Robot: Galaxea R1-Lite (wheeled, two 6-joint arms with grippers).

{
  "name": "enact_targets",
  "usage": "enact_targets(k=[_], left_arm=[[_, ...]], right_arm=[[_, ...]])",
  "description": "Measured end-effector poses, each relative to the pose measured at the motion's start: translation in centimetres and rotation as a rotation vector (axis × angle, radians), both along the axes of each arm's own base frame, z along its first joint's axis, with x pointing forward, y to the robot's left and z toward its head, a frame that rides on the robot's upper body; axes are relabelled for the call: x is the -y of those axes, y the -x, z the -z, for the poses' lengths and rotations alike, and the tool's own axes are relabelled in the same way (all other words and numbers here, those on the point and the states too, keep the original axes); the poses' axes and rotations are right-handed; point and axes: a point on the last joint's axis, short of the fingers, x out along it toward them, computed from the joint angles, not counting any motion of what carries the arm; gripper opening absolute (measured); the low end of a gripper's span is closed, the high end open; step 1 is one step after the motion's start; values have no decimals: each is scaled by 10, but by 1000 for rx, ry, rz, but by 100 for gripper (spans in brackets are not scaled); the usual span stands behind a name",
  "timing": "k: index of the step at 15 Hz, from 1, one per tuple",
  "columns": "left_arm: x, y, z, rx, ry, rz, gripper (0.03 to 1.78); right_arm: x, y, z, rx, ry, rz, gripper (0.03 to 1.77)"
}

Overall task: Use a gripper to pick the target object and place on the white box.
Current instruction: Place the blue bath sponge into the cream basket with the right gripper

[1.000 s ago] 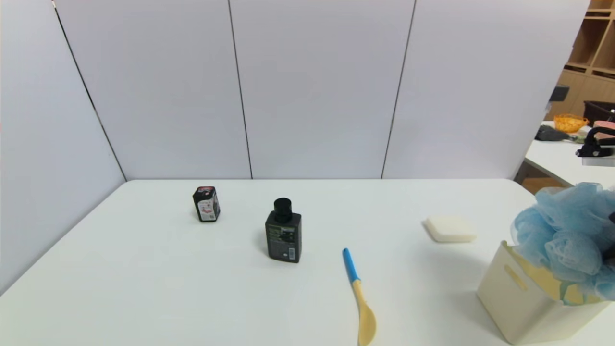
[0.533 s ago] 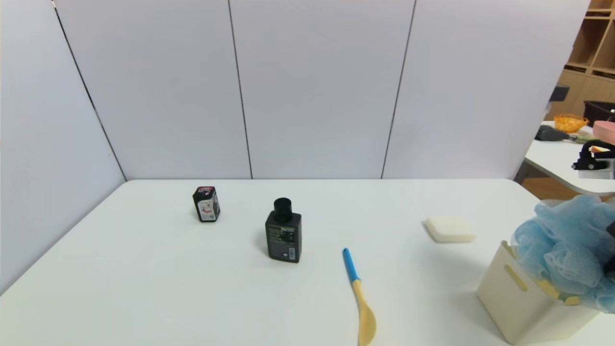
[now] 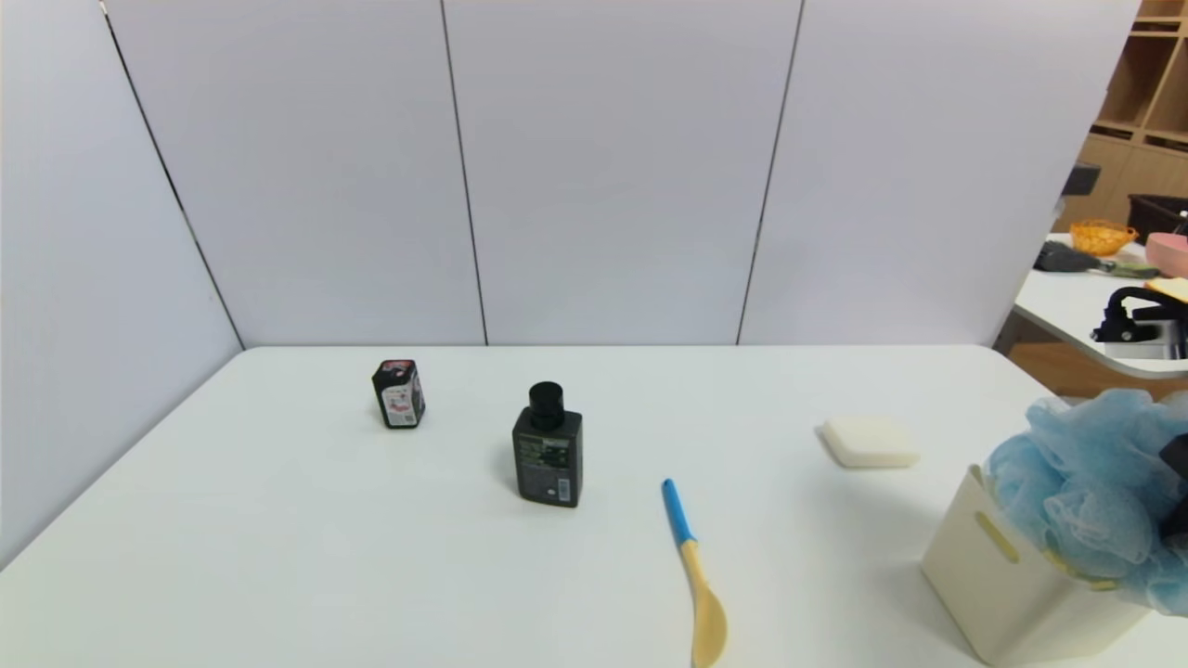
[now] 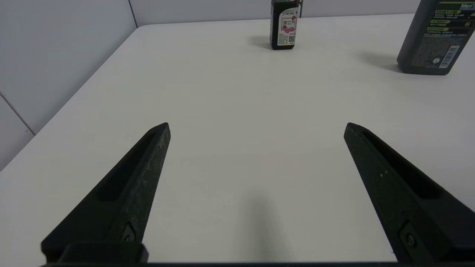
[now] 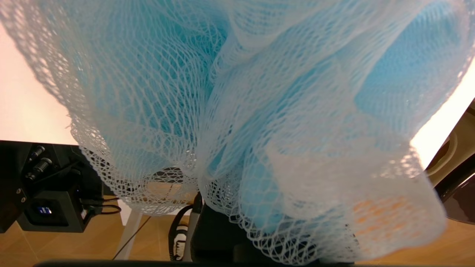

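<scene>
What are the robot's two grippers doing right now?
Left gripper: open, nothing in it, over the table.
Right gripper: closed, holding the blue pouf at the white box.

Pale grey-white panels (image 3: 622,176) stand upright behind the white tabletop (image 3: 371,557), thin dark seams running between them, and another pale panel (image 3: 83,278) closes off the left side – all smooth and plain. Past the right end of the panels is a second white table (image 3: 1067,297) with a rounded corner, an orange basket (image 3: 1102,237) and a pink bowl (image 3: 1169,254) on it, and a dark bin (image 3: 1155,215) near them. Beyond rise light wooden shelves (image 3: 1146,93) – open compartments above, flat wood below. The floor (image 5: 148,237) is warm tan, and soft light lies over the tabletop
</scene>
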Motion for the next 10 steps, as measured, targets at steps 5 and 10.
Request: enact_targets(k=[5,10], left_arm=[[0,0,0,0,0,0,169],[0,0,0,0,0,0,169]], right_arm=[[-1,-3,7,-23,1,-3,25],[-3,-7,8,4,1,-16,83]])
